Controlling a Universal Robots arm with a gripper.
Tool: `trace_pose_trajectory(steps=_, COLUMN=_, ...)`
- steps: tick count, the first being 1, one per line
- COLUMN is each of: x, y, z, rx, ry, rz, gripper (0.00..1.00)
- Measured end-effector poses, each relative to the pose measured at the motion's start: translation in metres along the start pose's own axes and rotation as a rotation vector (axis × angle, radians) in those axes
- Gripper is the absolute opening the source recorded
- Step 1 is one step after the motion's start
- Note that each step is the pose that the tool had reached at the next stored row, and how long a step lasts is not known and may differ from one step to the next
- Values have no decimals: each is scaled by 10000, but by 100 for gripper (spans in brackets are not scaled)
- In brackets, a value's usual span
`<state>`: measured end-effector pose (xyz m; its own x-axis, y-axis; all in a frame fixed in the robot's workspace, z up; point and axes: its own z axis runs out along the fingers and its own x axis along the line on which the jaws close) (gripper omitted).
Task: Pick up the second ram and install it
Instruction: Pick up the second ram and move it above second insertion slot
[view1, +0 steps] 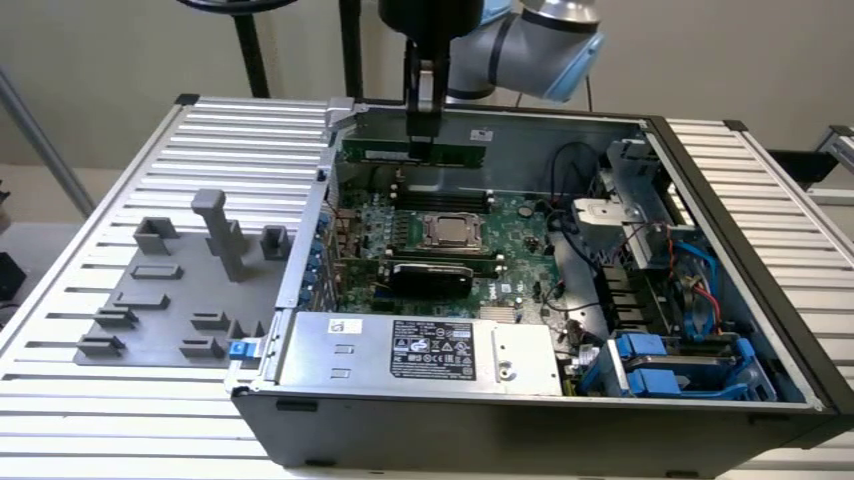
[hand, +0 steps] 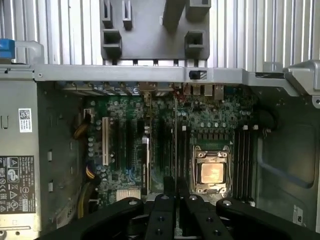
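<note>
Exterior view: the claw (view1: 422, 140) hangs over the far edge of the open computer case (view1: 534, 430). Its dark fingers are closed narrowly on the second ram (view1: 454, 153). This long green strip is held level and on edge, with about half sticking out to each side of the fingers. It sits in the air just inside the case's far wall, above the dark memory slots (view1: 441, 190) and apart from them. The processor socket (view1: 454, 232) lies nearer the middle of the main board, with a black card (view1: 427, 272) standing just on its near side. The power supply (view1: 414, 350), with its black label, fills the near corner of the case at the exterior view's left.

The case stands on the slatted bench (view1: 240, 130). Beside it, toward the bench's edge at the exterior view's left, lies a grey plate (view1: 160, 310) with small holder blocks and a tall post (view1: 220, 235).

In the wrist view the claw (hand: 176, 200) looks down onto the board. Its black fingers (hand: 160, 215) are drawn close together. A thin dark edge runs out between them, too narrow to make out clearly. The socket (hand: 212, 172) shows its bare metal square, and the memory slots (hand: 245, 160) run alongside it. The grey plate (hand: 150, 30) lies beyond the case wall, and the power supply (hand: 17, 165) is at the side.
</note>
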<state>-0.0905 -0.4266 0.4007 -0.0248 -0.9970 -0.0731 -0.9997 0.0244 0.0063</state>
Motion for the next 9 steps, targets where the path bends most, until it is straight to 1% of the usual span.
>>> trace_pose_trajectory(steps=3, x=-75, y=-46, z=54, rx=0, ry=-25, rz=-2, gripper=0)
trace_pose_trajectory(steps=6, x=-148, y=-97, z=111, rx=-2, ry=-34, rz=-3, gripper=0)
trace_pose_trajectory(steps=9, x=-226, y=-183, z=171, rx=-2, ry=-33, rz=-2, gripper=0)
